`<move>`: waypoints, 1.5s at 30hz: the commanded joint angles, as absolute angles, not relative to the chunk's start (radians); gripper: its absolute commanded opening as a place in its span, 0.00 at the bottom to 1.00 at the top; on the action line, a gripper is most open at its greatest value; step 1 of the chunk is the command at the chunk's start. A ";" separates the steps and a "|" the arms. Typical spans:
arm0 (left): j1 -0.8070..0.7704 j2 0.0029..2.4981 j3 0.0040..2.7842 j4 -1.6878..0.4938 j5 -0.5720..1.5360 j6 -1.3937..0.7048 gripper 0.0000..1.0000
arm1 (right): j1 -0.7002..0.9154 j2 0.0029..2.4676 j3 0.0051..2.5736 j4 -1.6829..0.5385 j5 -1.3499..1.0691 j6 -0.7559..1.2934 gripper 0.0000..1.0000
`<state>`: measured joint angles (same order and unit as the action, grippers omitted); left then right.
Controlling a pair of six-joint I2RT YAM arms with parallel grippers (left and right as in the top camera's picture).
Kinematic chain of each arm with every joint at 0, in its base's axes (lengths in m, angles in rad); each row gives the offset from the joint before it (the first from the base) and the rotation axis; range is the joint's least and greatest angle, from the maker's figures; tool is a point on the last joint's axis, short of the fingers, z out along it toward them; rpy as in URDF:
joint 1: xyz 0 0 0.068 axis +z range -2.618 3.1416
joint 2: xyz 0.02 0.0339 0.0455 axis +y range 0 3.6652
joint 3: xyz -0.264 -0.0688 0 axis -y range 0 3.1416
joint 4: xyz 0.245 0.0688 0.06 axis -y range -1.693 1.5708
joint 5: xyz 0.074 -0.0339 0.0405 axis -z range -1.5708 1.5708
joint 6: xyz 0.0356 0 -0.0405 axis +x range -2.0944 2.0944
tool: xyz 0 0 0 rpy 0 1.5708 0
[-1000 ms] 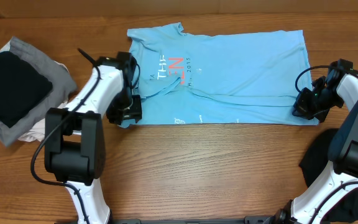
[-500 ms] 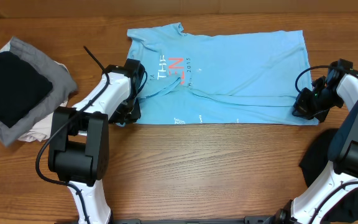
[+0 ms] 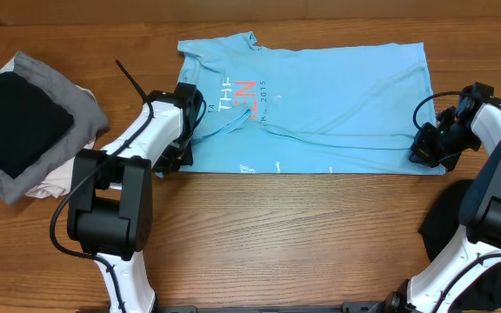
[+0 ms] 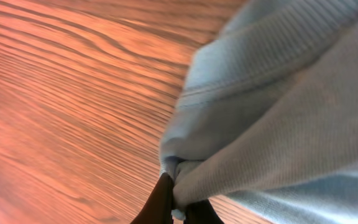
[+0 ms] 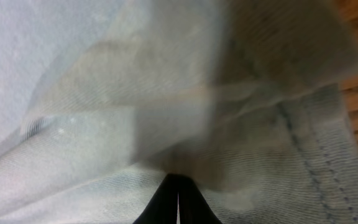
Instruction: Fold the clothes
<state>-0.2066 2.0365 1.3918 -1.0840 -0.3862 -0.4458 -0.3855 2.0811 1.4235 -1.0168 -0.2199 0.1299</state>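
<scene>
The shirt (image 5: 104,93) is blurring in the right wrist view. The right arm (image 3: 498,187) is partly hiding a black garment (image 3: 437,233).

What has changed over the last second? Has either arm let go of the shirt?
Neither has let go. The left arm swung slightly inward toward the blue T-shirt, and the left gripper has closed on the near left corner, where the hem has shifted a little. The right gripper stays shut on the near right corner, unmoved. The rest of the shirt and the folded pile are as before.
</scene>
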 commanded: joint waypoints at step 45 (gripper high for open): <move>-0.159 1.964 1.433 -0.953 0.023 -0.266 0.20 | -0.384 2.064 1.580 -1.234 -0.167 0.202 0.18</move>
<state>-0.1455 1.9453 1.4296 -0.9531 -0.0051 -0.2840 -0.3840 2.0830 1.5063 -1.2316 -0.1394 0.2039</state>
